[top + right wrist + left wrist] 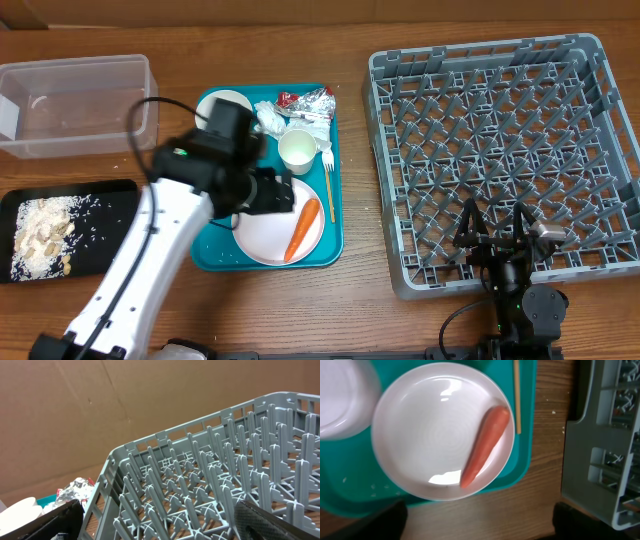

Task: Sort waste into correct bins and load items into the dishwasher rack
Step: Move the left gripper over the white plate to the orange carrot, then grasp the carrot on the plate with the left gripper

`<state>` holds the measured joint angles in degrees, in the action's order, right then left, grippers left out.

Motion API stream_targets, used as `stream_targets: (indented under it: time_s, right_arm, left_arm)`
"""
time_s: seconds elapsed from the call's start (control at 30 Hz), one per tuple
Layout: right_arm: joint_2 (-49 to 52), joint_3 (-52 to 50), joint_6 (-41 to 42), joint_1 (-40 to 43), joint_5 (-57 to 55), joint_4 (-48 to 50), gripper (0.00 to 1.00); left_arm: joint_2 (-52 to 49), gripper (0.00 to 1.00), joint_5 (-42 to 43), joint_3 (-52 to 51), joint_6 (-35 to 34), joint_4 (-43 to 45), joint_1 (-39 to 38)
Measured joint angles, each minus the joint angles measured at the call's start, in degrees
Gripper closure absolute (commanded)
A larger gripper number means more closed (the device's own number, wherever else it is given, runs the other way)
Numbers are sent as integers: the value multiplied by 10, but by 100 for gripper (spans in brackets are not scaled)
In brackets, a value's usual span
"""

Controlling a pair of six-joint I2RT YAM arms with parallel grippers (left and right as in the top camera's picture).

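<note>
On plate (430, 435): orange carrot (485, 445), toward 4 o'clock.
Black tray (100, 195): beige food bits (40, 235).
Left gripper (482, 522): jaws spread, empty, above plate.
Right gripper (495, 230): spread, empty, over dishwasher rack (480, 50).

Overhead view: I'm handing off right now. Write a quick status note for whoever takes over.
Left gripper: open, empty, above the plate that holds the carrot.
Right gripper: open, empty, at the near edge of the rack.
On the teal tray: plate, cup, fork, bowl, napkins, wrapper.
Done: food bits are in the black tray.
Left: carrot, napkins and wrapper to bins; clear tub looks empty; no dishes racked.
</note>
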<state>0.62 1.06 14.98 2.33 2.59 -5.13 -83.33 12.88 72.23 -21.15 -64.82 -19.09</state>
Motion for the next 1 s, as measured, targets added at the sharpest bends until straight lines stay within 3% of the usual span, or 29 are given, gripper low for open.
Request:
stream_targets:
  time_s: [0.37,0.5,1.0]
  right_arm:
    - [0,0,0,0,0,0,0]
    - [0,0,0,0,0,0,0]
    - [0,0,0,0,0,0,0]
  left_arm:
    - [-100,18,-25,-54,4,100,-64]
    - [-133,23,-38,-54,5,123,-70]
    - [-205,22,-110,-55,24,138,-122]
